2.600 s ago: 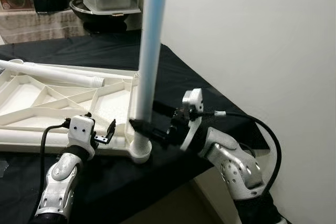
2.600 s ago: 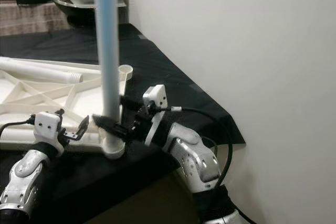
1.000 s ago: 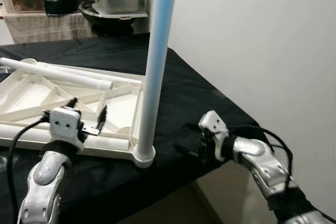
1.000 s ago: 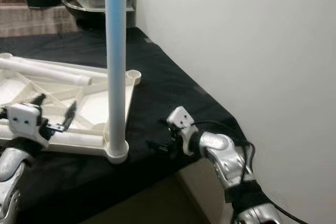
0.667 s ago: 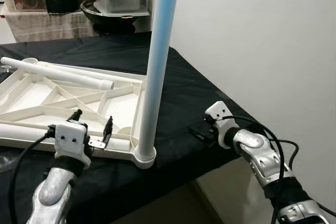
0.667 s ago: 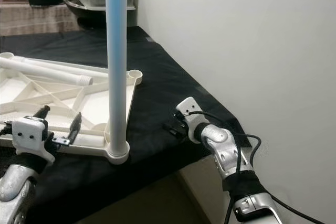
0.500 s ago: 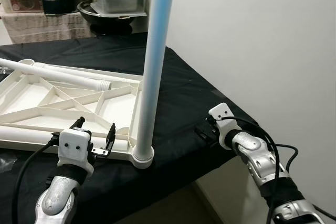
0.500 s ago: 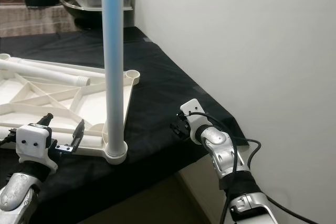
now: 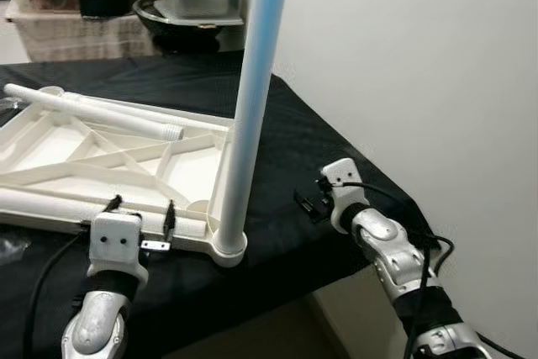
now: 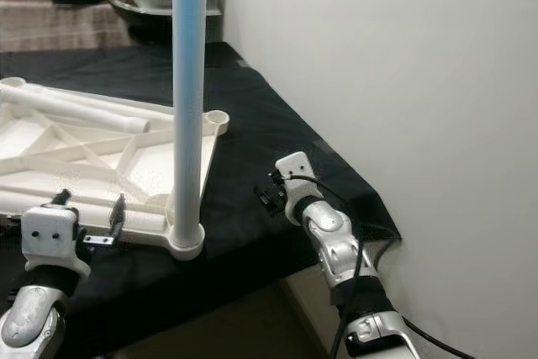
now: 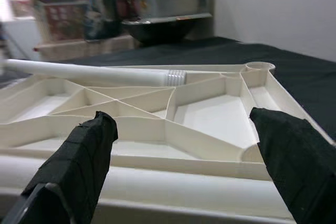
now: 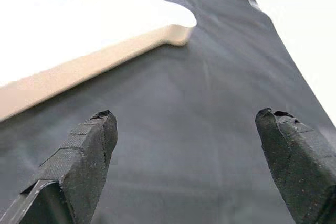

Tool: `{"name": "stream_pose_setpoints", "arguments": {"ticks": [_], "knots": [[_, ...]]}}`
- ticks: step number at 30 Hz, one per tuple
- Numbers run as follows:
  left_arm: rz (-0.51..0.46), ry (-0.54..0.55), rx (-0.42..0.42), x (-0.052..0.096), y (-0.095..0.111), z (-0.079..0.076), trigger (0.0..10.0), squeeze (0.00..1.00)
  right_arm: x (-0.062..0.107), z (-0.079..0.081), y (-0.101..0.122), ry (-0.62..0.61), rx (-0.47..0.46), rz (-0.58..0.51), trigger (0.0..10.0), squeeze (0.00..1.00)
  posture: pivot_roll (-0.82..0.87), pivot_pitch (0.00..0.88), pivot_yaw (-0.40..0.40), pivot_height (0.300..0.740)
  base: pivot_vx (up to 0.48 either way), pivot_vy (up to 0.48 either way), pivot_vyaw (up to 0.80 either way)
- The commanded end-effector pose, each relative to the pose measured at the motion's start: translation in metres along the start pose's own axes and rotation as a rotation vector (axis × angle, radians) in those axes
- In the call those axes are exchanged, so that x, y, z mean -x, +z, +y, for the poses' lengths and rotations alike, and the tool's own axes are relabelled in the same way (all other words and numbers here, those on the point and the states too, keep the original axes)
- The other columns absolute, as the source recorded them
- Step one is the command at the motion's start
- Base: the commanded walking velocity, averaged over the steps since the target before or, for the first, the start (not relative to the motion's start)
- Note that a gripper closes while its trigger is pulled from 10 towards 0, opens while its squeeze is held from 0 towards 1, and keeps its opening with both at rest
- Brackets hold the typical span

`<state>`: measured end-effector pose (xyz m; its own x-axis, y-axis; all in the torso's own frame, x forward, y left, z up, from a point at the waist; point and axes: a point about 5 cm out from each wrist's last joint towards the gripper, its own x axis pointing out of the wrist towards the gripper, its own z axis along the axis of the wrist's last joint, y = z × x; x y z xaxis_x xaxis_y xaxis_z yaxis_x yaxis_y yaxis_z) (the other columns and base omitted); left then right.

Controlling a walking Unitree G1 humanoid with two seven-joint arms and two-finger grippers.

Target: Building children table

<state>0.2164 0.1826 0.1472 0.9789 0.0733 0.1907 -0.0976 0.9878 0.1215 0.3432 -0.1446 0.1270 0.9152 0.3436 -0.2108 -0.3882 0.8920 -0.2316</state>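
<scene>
You have one leg (image 9: 252,107) standing upright in the socket (image 9: 229,250) at the near right corner of the upturned top (image 9: 101,153), which lies on the black cloth (image 9: 286,140) of the tabletop, and nothing holds that leg now. A moment ago your right end effector (image 9: 307,205) was clamped low on the leg at the socket; it has since let go and drawn back toward the right edge of the tabletop, where it now hangs over bare cloth with its fingers spread wide, as the right wrist view confirms. The leg has stayed straight through that release, so I judge it seated well enough to stand alone, though how tight it sits cannot be told from here. Your left end effector (image 9: 141,223) is at the near edge of the top, just left of the standing leg, also open and gripping nothing, its fingers (image 11: 79,166) framing the ribbed underside. A second leg (image 9: 92,113) lies loose across the far side of the top, its threaded end pointing toward the far right corner, where another socket (image 10: 215,116) waits unfilled. A third white tube (image 9: 50,205) lies along the near rim. With one leg up and both end effectors free, the job is early: your next move is likely to reach for a loose leg, and mind the upright one as you swing past it
</scene>
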Motion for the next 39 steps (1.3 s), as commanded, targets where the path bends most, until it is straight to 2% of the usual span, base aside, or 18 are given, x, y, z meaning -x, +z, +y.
{"name": "stream_pose_setpoints", "arguments": {"ticks": [1,11,15,22,26,27,28,29,31,39], "knots": [[0.004,-0.011,0.007,0.001,0.001,-0.006,10.0,0.0,0.0,0.001,0.0,-0.005,0.023,-0.009,10.0,0.0,0.1,0.0,-0.123,0.74,0.0,-0.48,0.8],[0.003,-0.017,0.013,-0.002,0.0,-0.01,10.0,0.0,-0.005,0.004,0.007,0.011,0.036,-0.036,10.0,0.0,0.1,0.0,-0.126,0.74,0.0,-0.48,0.8],[0.021,-0.055,0.013,-0.002,-0.003,-0.017,10.0,0.0,-0.002,0.0,0.006,-0.044,-0.065,-0.046,10.0,0.0,0.09,0.0,-0.116,0.74,0.0,-0.24,0.4],[0.051,-0.043,0.001,0.003,-0.006,-0.013,10.0,0.0,0.005,-0.006,0.005,-0.109,-0.106,-0.075,10.0,0.0,0.09,0.0,-0.105,0.74,0.0,0.0,0.0],[0.076,-0.041,-0.043,0.007,-0.011,-0.01,10.0,0.0,0.009,-0.002,0.005,-0.118,-0.131,-0.101,10.0,0.0,0.08,0.0,-0.101,0.74,0.0,0.0,0.0],[0.106,-0.029,-0.082,0.007,-0.017,-0.01,10.0,0.0,0.01,0.007,0.005,-0.108,-0.14,-0.121,10.0,0.0,0.08,0.0,-0.1,0.74,0.0,0.0,0.0],[0.112,-0.026,-0.089,0.007,-0.018,-0.01,10.0,0.0,0.011,0.009,0.005,-0.105,-0.141,-0.124,10.0,0.0,0.08,0.0,-0.1,0.74,0.0,0.0,0.0],[0.112,-0.026,-0.089,0.007,-0.018,-0.01,10.0,0.0,0.011,0.009,0.005,-0.105,-0.141,-0.124,10.0,0.0,0.08,0.0,-0.1,0.74,0.0,0.0,0.0],[0.111,-0.026,-0.087,0.006,-0.018,-0.011,10.0,0.0,0.01,0.019,0.01,-0.072,-0.15,-0.155,10.0,0.0,0.08,0.0,-0.098,0.74,0.0,0.0,0.0],[0.102,-0.015,-0.089,0.005,-0.017,-0.01,10.0,0.0,0.008,0.025,0.015,-0.038,-0.141,-0.173,10.0,0.0,0.08,0.0,-0.101,0.74,0.0,0.0,0.0]]}}
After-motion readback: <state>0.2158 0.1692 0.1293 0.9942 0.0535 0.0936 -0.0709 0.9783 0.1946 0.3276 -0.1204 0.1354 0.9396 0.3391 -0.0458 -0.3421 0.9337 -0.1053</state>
